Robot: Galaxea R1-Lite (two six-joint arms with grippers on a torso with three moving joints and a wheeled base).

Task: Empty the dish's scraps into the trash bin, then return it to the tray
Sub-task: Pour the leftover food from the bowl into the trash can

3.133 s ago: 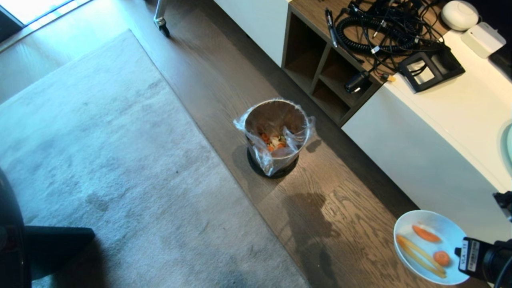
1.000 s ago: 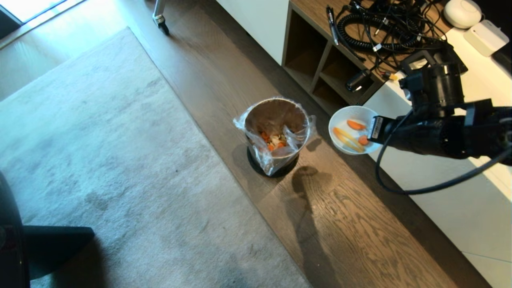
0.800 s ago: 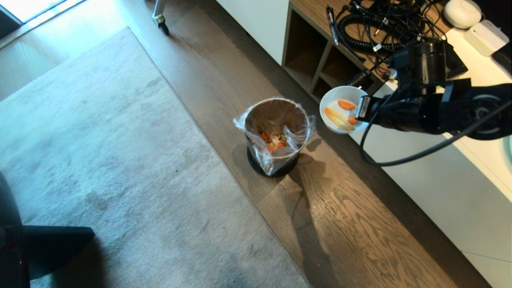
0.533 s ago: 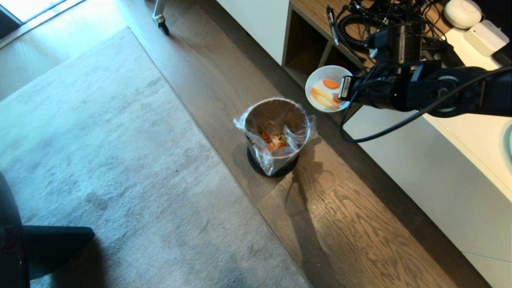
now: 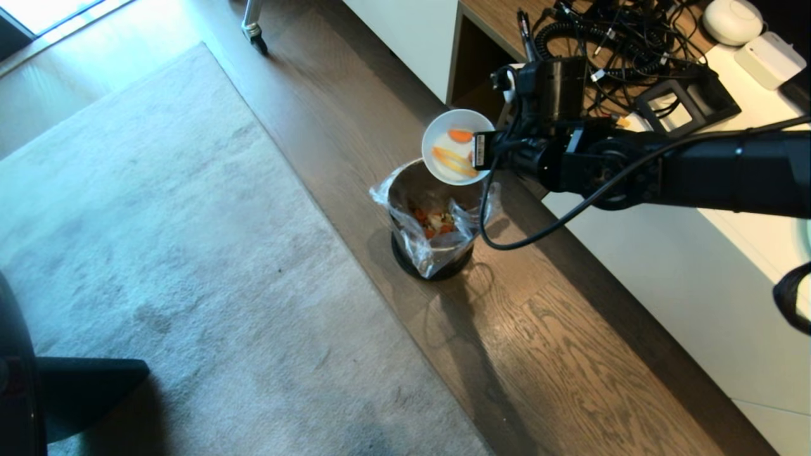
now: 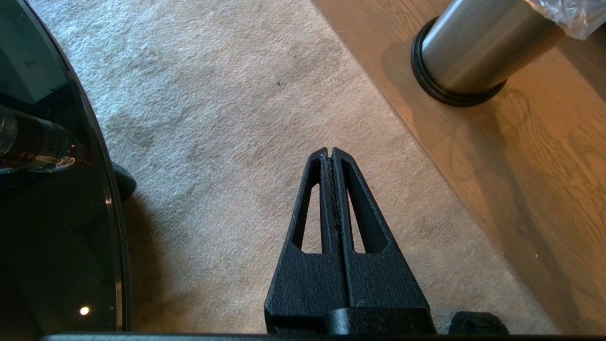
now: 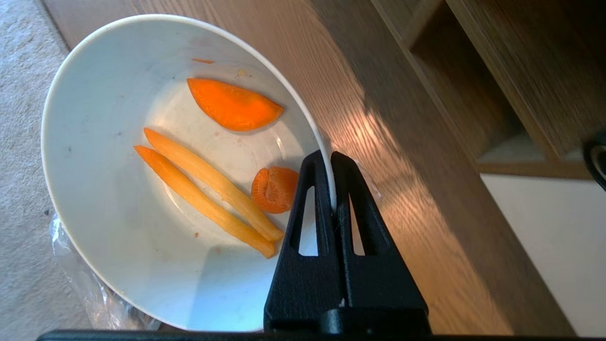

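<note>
- Your right pincer (image 5: 476, 152) has swung the dish (image 5: 455, 147) across from low beside the white cabinet to just above the bin (image 5: 437, 209); a second ago the dish hung off to the bin's cabinet side.
- The dish now overlaps the bin's far rim in the head view, so the carry looks nearly done and the tipping step comes next, as I judge it.
- The right pincer is clamped narrow on the dish rim, one finger (image 7: 316, 199) inside the wall and the other outside.
- The dish is only slightly tilted, mouth leaning away from the pincer; nothing has spilled yet.
- In the dish: the scraps (image 7: 208, 189), namely two yellow strips lying side by side, one orange wedge beyond them, and one orange round right beside the inner finger.
- In the bin: orange and pale bits (image 5: 434, 223) already lie at the bottom of the clear liner (image 5: 470, 215), which ruffles over the rim below the pincer.
- The bin mouth is not much wider than the dish, so centre it before you roll the wrist.
- Your left pincer (image 6: 331, 156) hangs parked over the rug (image 6: 227, 94), fingers pressed together and empty, the bin's steel wall well ahead of it.
- The tray is not in view.
</note>
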